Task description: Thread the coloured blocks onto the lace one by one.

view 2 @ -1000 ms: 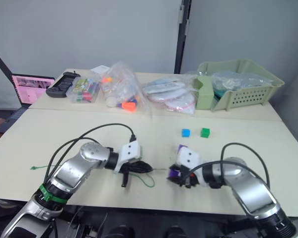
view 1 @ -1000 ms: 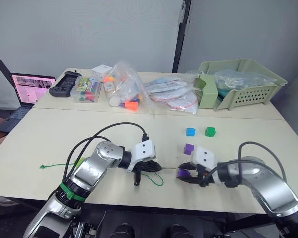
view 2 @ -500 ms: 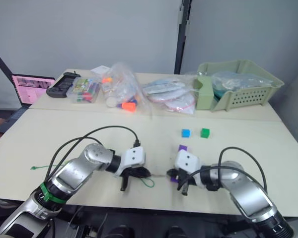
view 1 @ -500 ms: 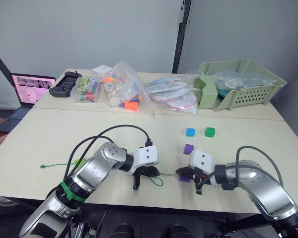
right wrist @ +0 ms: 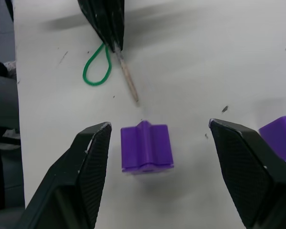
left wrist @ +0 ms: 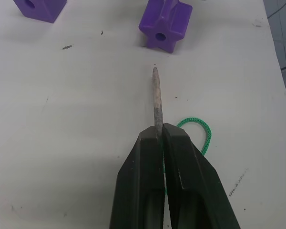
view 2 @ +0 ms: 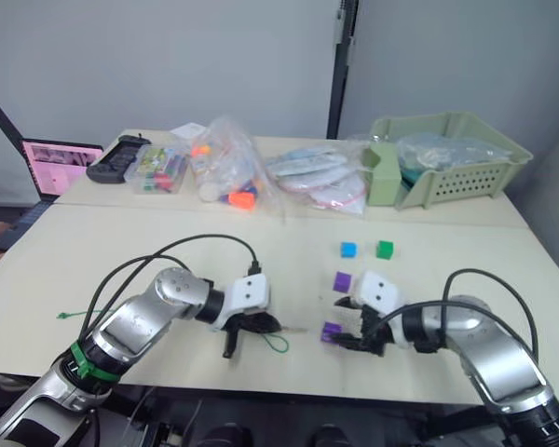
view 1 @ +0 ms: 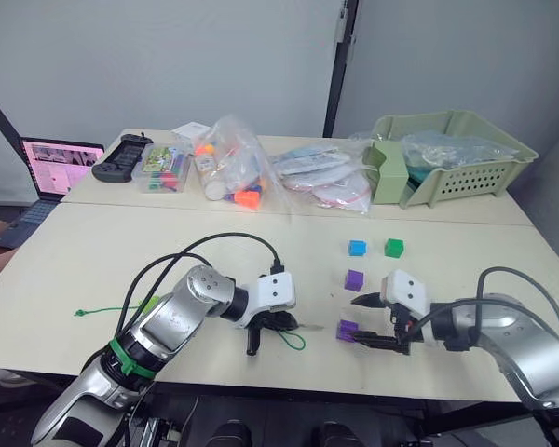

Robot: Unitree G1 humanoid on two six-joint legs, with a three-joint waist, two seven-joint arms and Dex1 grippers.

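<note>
My left gripper (view 1: 272, 325) is shut on the lace's stiff tan tip (left wrist: 156, 95), which points at a purple block (left wrist: 164, 24) lying a short way off on the table. The green lace (view 1: 293, 340) loops beside the fingers and trails off to the left (view 1: 98, 310). My right gripper (view 1: 368, 321) is open, and that purple block (right wrist: 145, 152) lies loose between its fingertips, touching neither. A second purple block (view 1: 354, 279) sits just behind. Blue (view 1: 357, 248) and dark green (view 1: 394, 247) blocks lie farther back. A lime green block (view 1: 151, 303) peeks out behind my left arm.
A green basket (view 1: 447, 154) stands at the back right, with clear bags of toys (view 1: 233, 168) along the back. A laptop (view 1: 56, 168) and a black controller (view 1: 121, 156) are at the far left. Black cables (view 1: 214, 244) arc over my left arm.
My right gripper has opened, let go of the purple block and drawn back to the right; the block now lies on the table. The left gripper still holds the lace tip.
</note>
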